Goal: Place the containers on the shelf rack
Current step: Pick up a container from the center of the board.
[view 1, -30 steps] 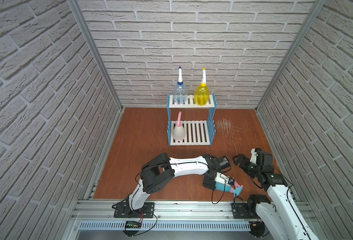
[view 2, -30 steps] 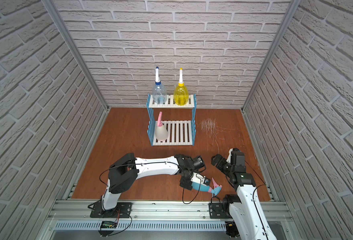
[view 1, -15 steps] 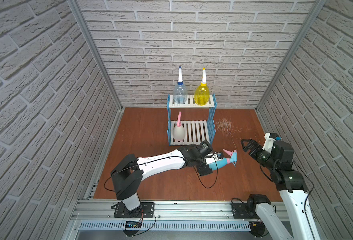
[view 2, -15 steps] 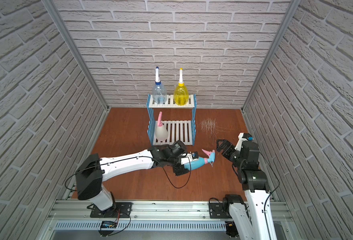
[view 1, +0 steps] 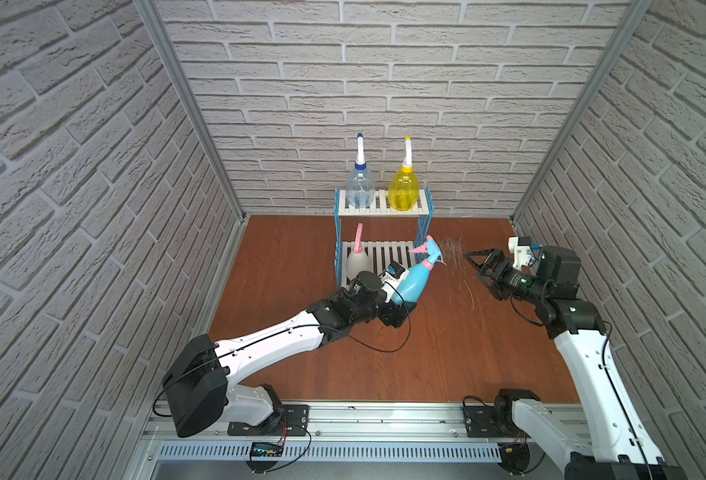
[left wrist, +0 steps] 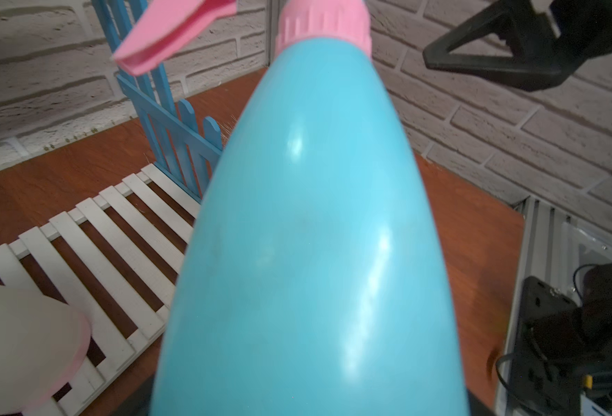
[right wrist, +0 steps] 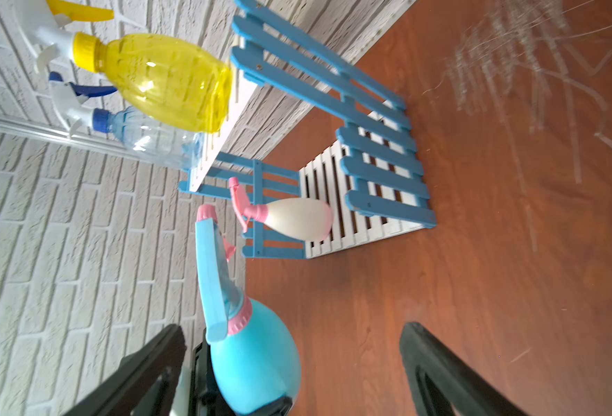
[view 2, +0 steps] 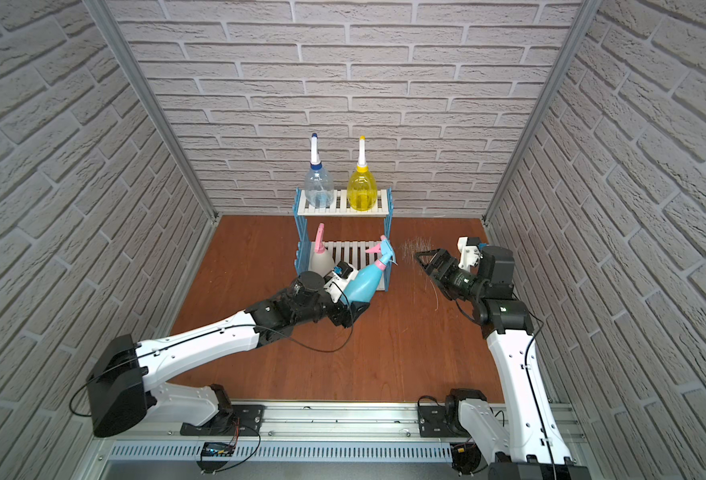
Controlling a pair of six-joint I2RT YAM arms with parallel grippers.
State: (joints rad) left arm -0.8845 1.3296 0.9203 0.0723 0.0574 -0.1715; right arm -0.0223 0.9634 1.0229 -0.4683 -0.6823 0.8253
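My left gripper (view 1: pixel 403 301) pinches the light blue bottle (view 1: pixel 413 281) at its base, nozzle beyond the fingertips near the shelf rack (view 1: pixel 382 204). My right gripper (view 1: pixel 474 269) is spread wide and empty.

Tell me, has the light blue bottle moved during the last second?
Yes. The light blue bottle has gone from near the front rail back to the shelf rack, now tilted before its lower shelf.

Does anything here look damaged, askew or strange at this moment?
Yes. Pale scratch marks scar the brown wooden table surface just beside the blue-and-white slatted shelf rack, on the right arm's side. Nothing looks spilled.
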